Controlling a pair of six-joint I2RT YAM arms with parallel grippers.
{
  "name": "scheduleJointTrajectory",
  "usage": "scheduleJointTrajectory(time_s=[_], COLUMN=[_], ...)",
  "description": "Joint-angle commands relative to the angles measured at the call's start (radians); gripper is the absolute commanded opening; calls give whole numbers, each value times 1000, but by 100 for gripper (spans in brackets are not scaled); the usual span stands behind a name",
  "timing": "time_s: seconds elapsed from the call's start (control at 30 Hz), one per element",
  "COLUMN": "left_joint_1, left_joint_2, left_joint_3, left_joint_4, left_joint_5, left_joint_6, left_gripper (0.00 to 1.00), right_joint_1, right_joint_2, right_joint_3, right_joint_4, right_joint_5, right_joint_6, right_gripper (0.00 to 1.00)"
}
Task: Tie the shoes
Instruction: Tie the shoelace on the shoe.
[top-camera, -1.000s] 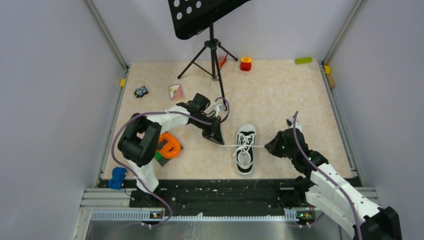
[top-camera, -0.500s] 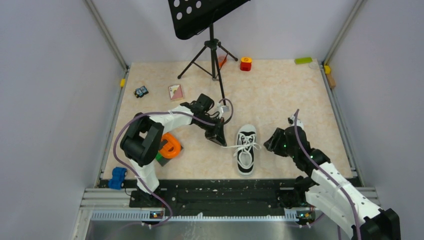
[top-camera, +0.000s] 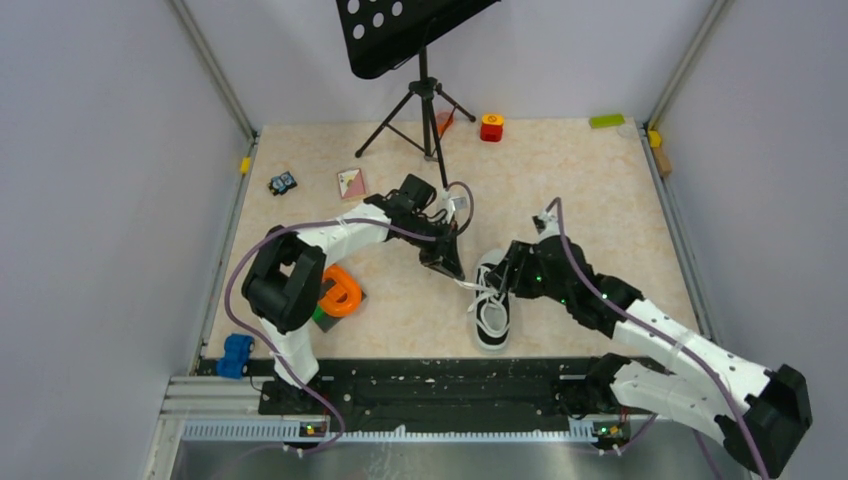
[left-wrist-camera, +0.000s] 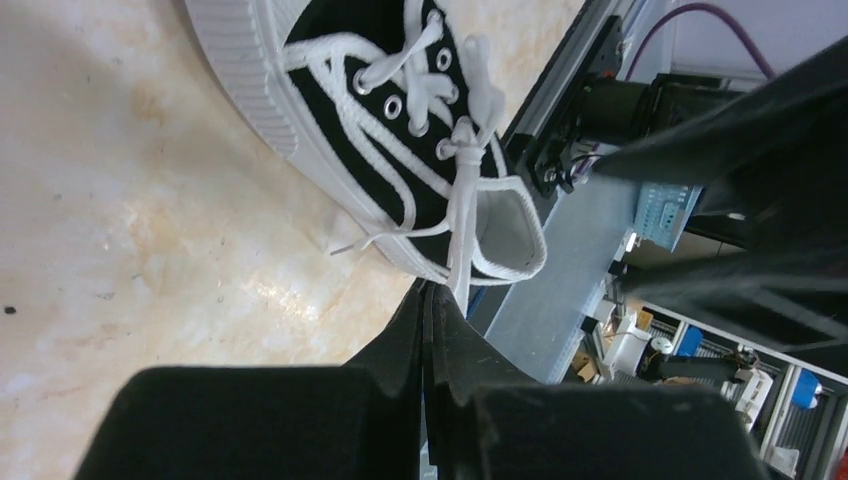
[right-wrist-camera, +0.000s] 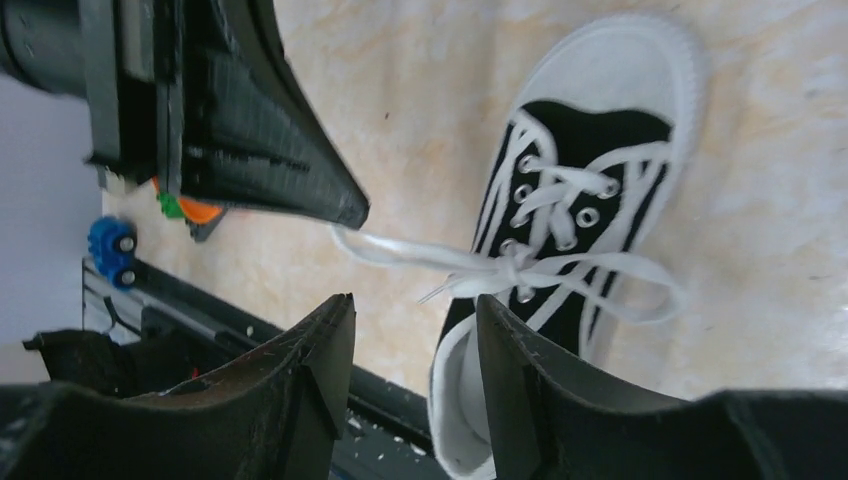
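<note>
Our right gripper (right-wrist-camera: 412, 305) had swung over the sneaker (top-camera: 488, 325), jaws apart, while our left gripper (left-wrist-camera: 431, 292) pinched a lace (left-wrist-camera: 461, 235).

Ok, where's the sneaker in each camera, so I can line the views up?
Top external: black sneaker at picture centre, toe pointing up-frame.
Left wrist: sneaker in the upper middle, heel opening toward the centre.
Right wrist: sneaker on the right side, white toe cap at top.
Shared landmark: the left gripper, shut on the white lace, shows in all three.
</note>
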Motion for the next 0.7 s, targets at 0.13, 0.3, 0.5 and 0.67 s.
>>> scheduleJointTrajectory(time_s=[0.13, 0.3, 0.5, 0.67], left_joint_1=[15, 17, 23, 29], left_joint_2=[68, 102, 131, 176], left_joint_3=[104, 132, 143, 198], left_joint_4=[68, 58, 72, 78], left_joint_5=[43, 52, 47, 46], left_joint_6=[-46, -39, -39, -43], left_gripper=[0, 0, 0, 0], right_joint_1=[144, 150, 150, 150], right_joint_2=[96, 81, 92, 130], right_joint_3=[-13, -64, -88, -90], right_joint_4=[147, 157, 149, 158], right_joint_5=[85, 122, 119, 122], right_joint_6=[204, 299, 338, 343], right_gripper=[49, 45, 39, 40])
